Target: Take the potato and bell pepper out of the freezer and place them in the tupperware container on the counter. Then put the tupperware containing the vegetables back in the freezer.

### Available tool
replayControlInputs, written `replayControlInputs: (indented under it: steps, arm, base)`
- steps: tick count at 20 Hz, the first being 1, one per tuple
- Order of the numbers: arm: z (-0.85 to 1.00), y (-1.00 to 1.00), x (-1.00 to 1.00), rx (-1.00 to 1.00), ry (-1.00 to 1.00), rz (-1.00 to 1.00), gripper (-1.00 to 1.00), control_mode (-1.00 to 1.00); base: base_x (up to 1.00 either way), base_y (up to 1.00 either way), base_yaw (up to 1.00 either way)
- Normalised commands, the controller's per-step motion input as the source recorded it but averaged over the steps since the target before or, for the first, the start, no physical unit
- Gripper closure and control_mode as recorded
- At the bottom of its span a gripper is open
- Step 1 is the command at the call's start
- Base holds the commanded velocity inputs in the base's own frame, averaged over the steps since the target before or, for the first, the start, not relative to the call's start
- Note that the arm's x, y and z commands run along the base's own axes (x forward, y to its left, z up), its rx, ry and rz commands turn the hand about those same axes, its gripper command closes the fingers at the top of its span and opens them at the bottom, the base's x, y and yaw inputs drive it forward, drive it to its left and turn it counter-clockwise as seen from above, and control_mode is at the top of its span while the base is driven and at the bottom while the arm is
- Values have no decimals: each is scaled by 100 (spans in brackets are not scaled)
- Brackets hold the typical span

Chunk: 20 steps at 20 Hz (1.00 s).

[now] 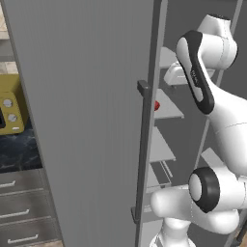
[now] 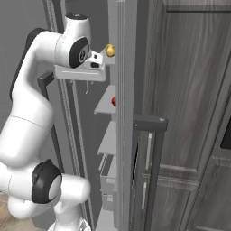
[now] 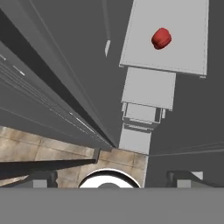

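1. The freezer [image 1: 87, 120] is a tall brushed-grey box; its flat door stands open, edge-on in the right base view, and carries a long dark vertical bar handle [image 1: 144, 154].
2. Inside, thin flat grey shelves [image 3: 164, 39] step down one below another.
3. The bell pepper [image 3: 161, 38], small, red and rounded, lies alone on one of these shelves (in the left base view only a red sliver shows past the door edge).
4. A small yellowish rounded thing [image 2: 110, 50] sits higher up in the freezer, just beside the robot's hand.
5. The pincer [image 3: 112, 177] hangs above the shelves, looking down on the pepper; its two dark tips stand well apart, holding nothing.
6. At left, a glossy black veined desk [image 1: 19, 149] bears an olive-yellow oven [image 1: 10, 106] with round knobs, over grey wood-grain drawers [image 1: 24, 207].
7. No writing is readable.
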Motion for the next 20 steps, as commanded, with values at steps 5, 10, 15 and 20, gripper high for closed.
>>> replayControlInputs:
  steps: [5,10,15,20]
  arm:
    - [4,-1,26,0,-7,0,-100,-100]
    - [0,-12,13,0,-24,0,-100,-100]
    - [0,-15,1,4,-29,0,-100,-100]
    - [39,-4,1,8,-1,0,-100,-100]
  base:
    - [0,0,0]
    - [0,0,0]
    - [0,0,0]
    - [0,0,0]
